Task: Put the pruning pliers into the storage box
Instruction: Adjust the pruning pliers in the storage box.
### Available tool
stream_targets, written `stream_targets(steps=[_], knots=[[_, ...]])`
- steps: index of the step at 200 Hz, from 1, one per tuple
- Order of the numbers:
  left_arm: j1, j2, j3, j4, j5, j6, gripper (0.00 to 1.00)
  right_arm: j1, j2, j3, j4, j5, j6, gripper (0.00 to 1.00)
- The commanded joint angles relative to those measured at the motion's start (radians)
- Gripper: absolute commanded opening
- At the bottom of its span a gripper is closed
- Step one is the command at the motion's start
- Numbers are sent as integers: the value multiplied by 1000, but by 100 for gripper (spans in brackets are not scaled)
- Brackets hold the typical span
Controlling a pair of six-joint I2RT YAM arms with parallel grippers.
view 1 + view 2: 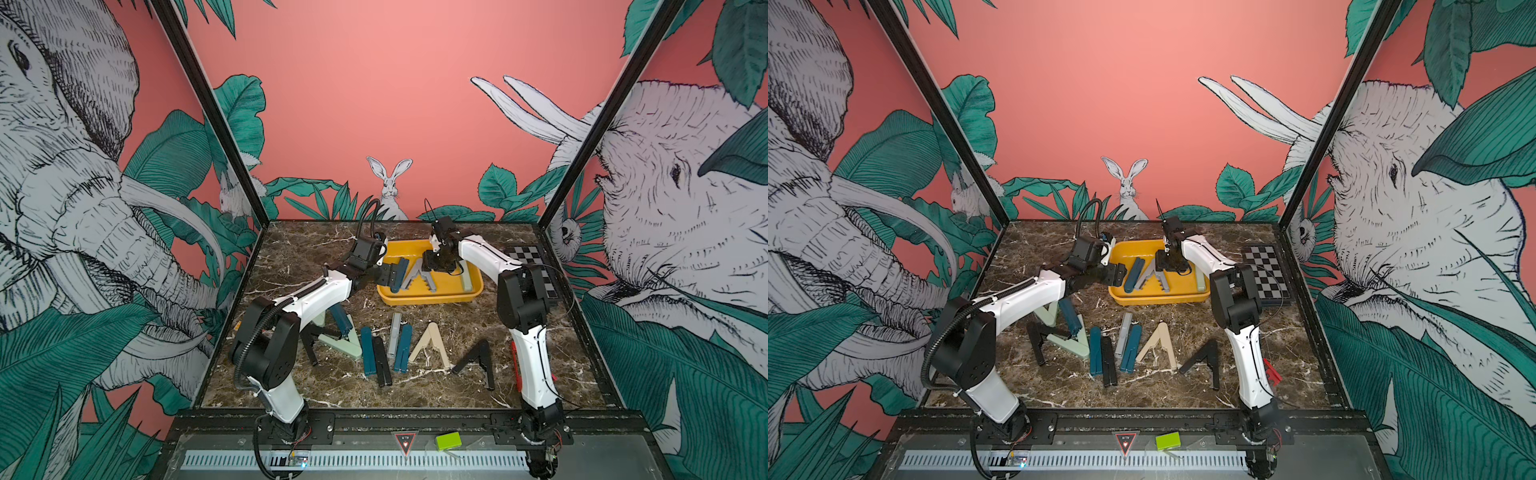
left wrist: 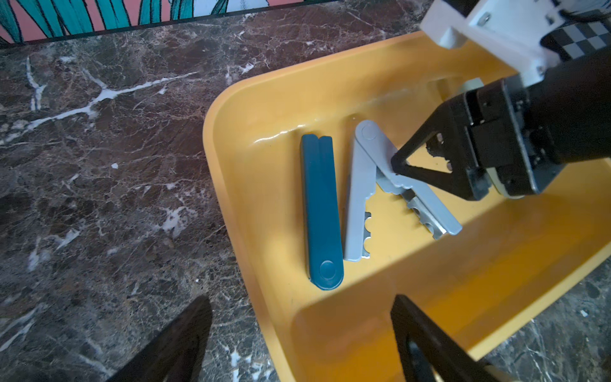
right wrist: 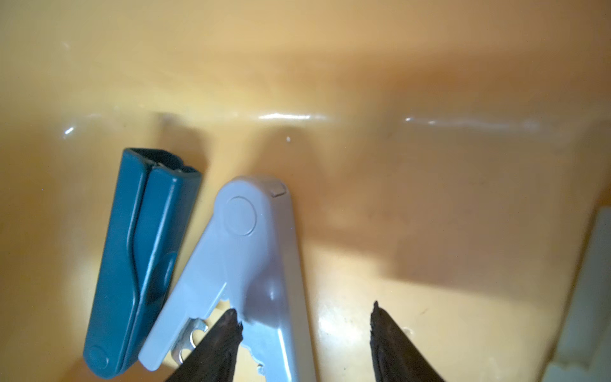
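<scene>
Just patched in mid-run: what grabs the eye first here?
The bright yellow storage box at the far middle, both grippers open over it: the right gripper straddles one arm of the grey pliers, the left gripper straddles the rim near the teal pliers. Nearer, more pliers lie scattered on the marble table, the beige pliers among them.

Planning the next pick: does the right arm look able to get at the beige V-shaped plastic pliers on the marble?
Probably yes: the beige V-shaped plastic pliers lie uncovered in front of the yellow plastic tray, and the right gripper is open.
</scene>
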Motion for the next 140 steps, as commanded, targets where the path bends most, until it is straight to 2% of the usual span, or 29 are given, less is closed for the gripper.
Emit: stream_targets(steps=[1,68,140], knots=[[6,-54,-16,-10,-25,14,88,29,28,-6,-8,-53,2,61],[7,-61,-29,-19,-39,10,88,59,35,-21,73,-168,118,60],[6,-73,-40,-26,-42,12,88,69,37,-9,114,-183,160,62]])
